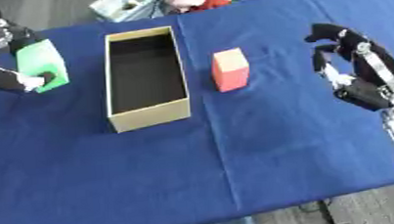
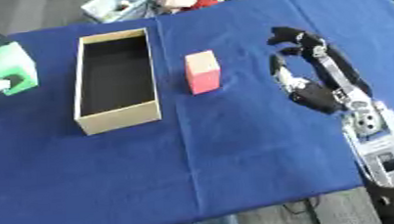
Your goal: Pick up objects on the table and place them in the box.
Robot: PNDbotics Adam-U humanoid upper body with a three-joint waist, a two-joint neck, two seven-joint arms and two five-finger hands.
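Right hand point(image 2: 306, 85) beside red block point(image 2: 202, 72)

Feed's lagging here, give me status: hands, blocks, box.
Left hand shut on green block, left of box. Right hand open, empty, right of red block. Box interior looks empty; nothing blocking.

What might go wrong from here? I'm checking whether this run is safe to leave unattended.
The left hand holds the green block left of the open box; moving it across, the block might clip the near wall instead of clearing it. The red block sits flat on a broad face close to the box, so the open right hand could push it against the box while reaching.
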